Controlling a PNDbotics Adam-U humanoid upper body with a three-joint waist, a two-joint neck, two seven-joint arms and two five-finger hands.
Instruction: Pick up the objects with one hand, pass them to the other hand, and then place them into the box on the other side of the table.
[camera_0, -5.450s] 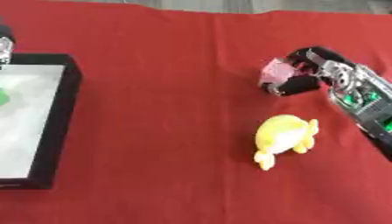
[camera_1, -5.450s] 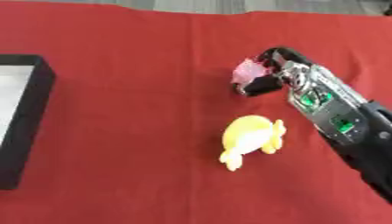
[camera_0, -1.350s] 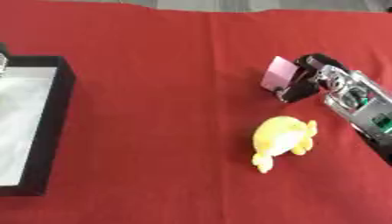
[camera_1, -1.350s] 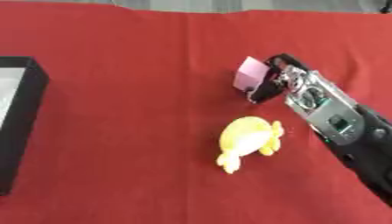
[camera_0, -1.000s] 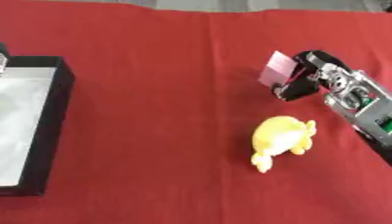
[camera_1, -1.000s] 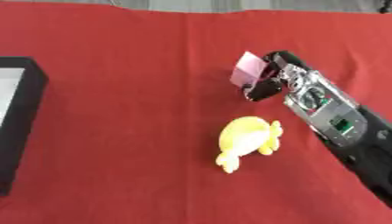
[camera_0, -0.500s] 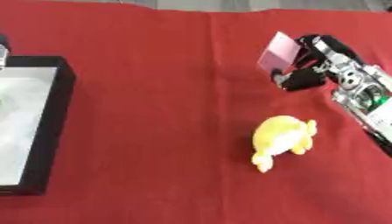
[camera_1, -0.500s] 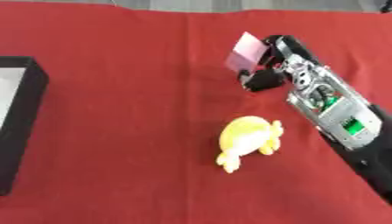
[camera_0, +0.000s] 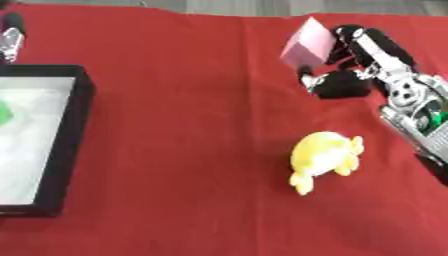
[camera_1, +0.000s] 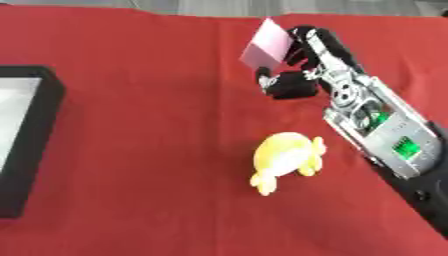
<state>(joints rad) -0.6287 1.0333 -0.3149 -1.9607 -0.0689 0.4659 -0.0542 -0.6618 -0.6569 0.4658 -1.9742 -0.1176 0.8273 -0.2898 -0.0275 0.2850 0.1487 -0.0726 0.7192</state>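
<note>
Right hand (camera_1: 302, 75) in upper right, fingers and thumb pinching the pink block (camera_0: 307, 46), which I see tilted and raised off the red cloth (camera_0: 192, 125). Yellow plush toy (camera_0: 323, 159) lies below it, centre right. Black box (camera_0: 73, 150) at left edge, something green (camera_0: 4, 115) inside.

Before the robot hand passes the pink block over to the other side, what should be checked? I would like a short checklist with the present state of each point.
1. Pink block held by the right robot hand: ok, fingers curl round it.
2. Block clear of the red cloth: ok, it appears lifted.
3. Left robot hand ready to receive: cannot tell, only a metal part at the upper left edge shows.
4. Yellow toy out of the way: ok, it lies nearer the robot than the hand.
5. Box has room: ok, mostly bare, one green thing inside.
</note>
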